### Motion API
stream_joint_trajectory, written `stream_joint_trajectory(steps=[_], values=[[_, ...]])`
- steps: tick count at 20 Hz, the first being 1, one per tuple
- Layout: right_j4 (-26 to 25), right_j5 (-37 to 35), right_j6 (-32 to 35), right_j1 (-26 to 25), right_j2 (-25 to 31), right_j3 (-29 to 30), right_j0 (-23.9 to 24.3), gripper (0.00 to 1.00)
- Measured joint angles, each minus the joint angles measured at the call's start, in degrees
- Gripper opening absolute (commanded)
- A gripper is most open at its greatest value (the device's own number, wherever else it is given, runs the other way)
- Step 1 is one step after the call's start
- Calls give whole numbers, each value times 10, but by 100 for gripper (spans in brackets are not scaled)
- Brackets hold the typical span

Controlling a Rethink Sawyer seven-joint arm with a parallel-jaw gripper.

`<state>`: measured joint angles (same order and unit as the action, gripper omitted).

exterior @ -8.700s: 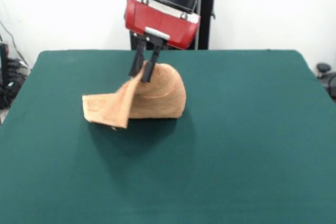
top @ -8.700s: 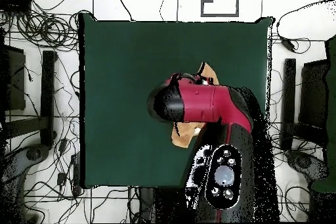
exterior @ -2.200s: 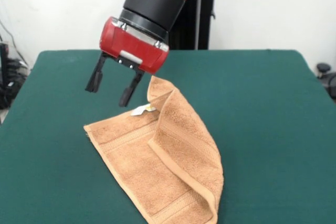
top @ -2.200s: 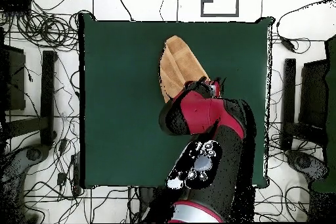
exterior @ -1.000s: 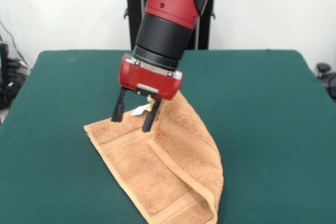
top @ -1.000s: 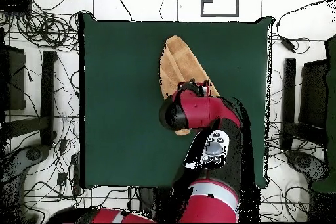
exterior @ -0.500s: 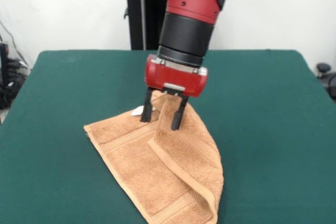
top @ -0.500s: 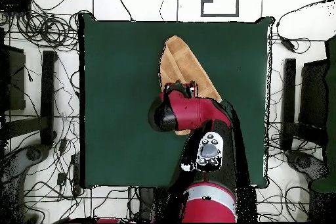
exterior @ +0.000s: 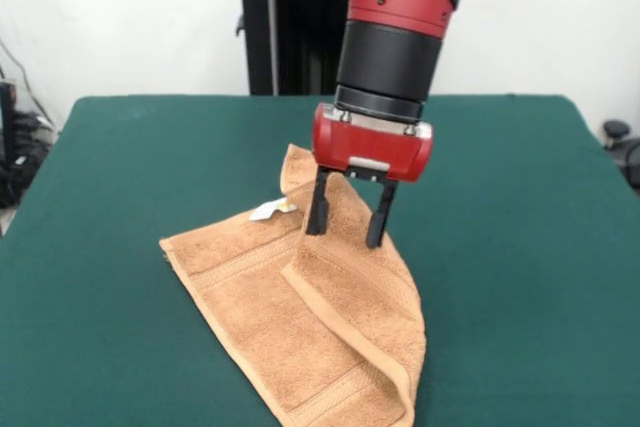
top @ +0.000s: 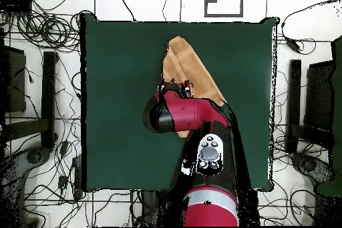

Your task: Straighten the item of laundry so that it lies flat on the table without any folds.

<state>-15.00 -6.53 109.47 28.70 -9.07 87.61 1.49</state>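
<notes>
The towel [exterior: 310, 322] is lying on the near middle of the green table [exterior: 520, 207], not yet flat: its right half is doubled over the left along a ridge running from the far corner, beside the white tag [exterior: 270, 210], to the near edge. The pincer [exterior: 347, 229] is hanging over the folded layer with its fingers apart and gripping nothing, apparently placed to seize that flap and peel it open rightward.

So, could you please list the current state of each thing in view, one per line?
towel: folded over itself, right flap doubled onto the left part, not flat
white tag: exposed near the far edge
gripper: open, fingers straddling the folded flap
table: bears the towel
</notes>
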Motion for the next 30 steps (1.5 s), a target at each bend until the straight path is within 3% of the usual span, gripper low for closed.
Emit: stream_joint_trajectory(steps=[10, 30], values=[[1, -21, 0, 5, -40, 0, -36, 100], [1, -30, 0, 19, -106, 3, -21, 100]])
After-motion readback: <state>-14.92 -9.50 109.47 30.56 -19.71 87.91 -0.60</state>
